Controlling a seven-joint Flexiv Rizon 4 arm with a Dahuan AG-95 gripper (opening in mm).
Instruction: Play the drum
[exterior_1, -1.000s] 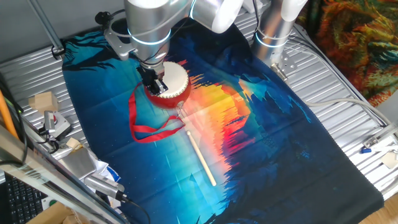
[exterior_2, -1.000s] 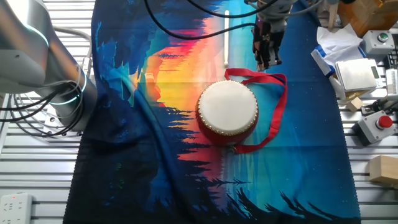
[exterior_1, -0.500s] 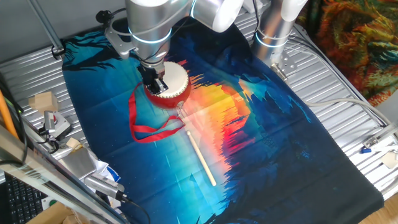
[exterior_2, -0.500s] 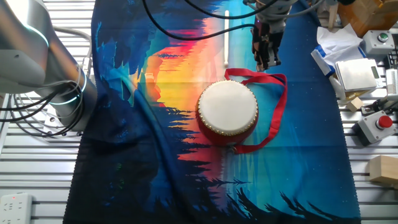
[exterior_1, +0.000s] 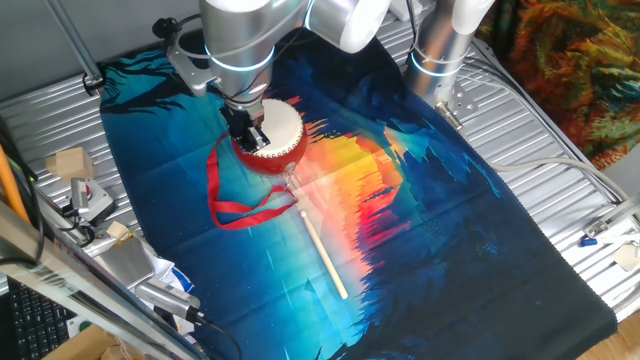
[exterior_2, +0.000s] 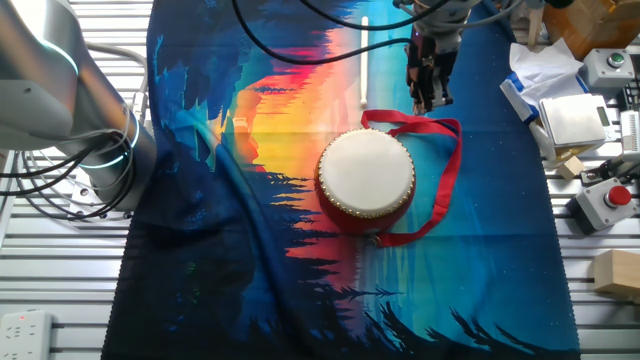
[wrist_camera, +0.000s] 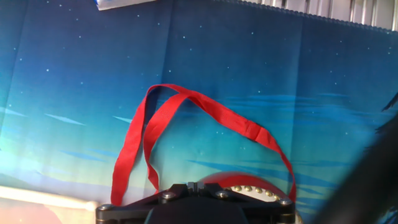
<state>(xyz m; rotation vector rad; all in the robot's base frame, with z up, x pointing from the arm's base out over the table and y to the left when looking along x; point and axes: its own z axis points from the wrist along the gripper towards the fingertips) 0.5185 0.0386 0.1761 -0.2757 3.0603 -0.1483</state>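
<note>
- Nearest in one fixed view, the printed cloth (exterior_1: 420, 250) with its blue night sky and orange sunset covers most of the slatted metal table (exterior_1: 560, 170).
- On that cloth lies a thin pale stick (exterior_1: 322, 243), running from the near middle up toward the drum, its far end close to the drum's near edge.
- Left of the stick, the red ribbon strap (exterior_1: 235, 205) loops out across the blue part of the cloth; from the hand view it shows as a long loop (wrist_camera: 186, 118) crossing over itself at its far end.
- The drum (exterior_1: 270, 135) sits flat on the cloth, cream skin up, red sides showing below; the other fixed view shows it (exterior_2: 366, 180) whole and upright near the cloth's middle, the strap (exterior_2: 440, 170) curving around one side.
- The gripper (exterior_1: 250, 134) hangs over the drum's left edge as seen from one fixed view; from the other side (exterior_2: 428, 80) it stands clear of the drum skin, above the strap just beyond the drum.
- Its fingers look close together and hold nothing I can make out, but I cannot tell for sure whether they are closed.
- At the left edge of the table sit small wooden blocks (exterior_1: 70, 165) and loose clutter.
- Farthest back, the arm's silver base column (exterior_1: 440, 40) rises from the table.
</note>
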